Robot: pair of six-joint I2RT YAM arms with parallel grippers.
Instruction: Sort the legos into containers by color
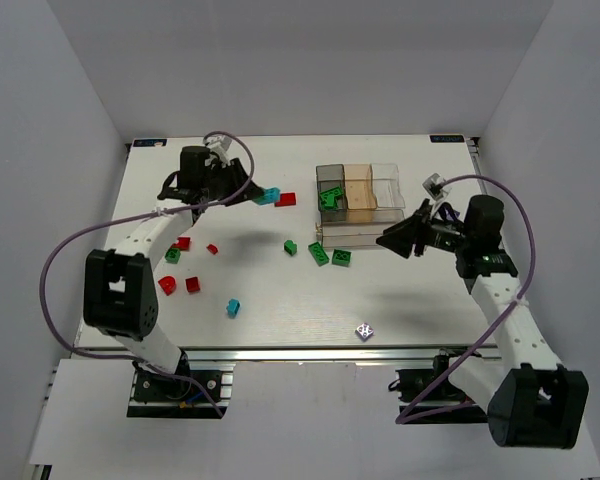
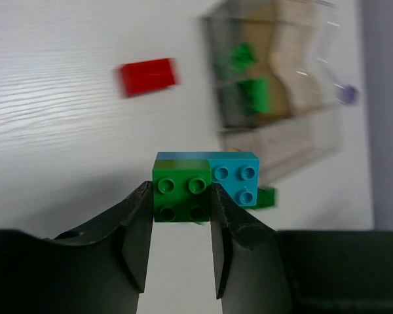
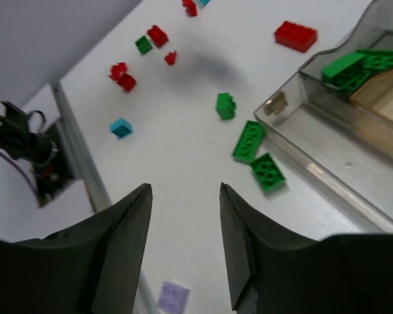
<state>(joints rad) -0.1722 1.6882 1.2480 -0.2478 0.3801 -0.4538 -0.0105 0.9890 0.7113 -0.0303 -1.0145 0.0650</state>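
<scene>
My left gripper (image 2: 181, 199) is shut on a green lego (image 2: 181, 190) that is stuck to a cyan lego (image 2: 236, 178), held above the table; in the top view it (image 1: 252, 195) is left of a red lego (image 1: 286, 199). The tray of containers (image 1: 385, 185) holds green legos (image 1: 330, 197) in its smoky compartment. My right gripper (image 3: 183, 191) is open and empty, hovering near the tray's front (image 1: 392, 240). Green legos (image 1: 318, 253) lie before the tray. Red legos (image 1: 167, 285), a green one (image 1: 173, 255) and a cyan one (image 1: 233, 307) lie at the left.
A small purple piece (image 1: 364, 330) lies near the table's front edge, also in the right wrist view (image 3: 173, 297). The left arm's cable (image 1: 70, 250) loops over the table's left side. The tray's long compartment (image 3: 327, 163) faces the right gripper.
</scene>
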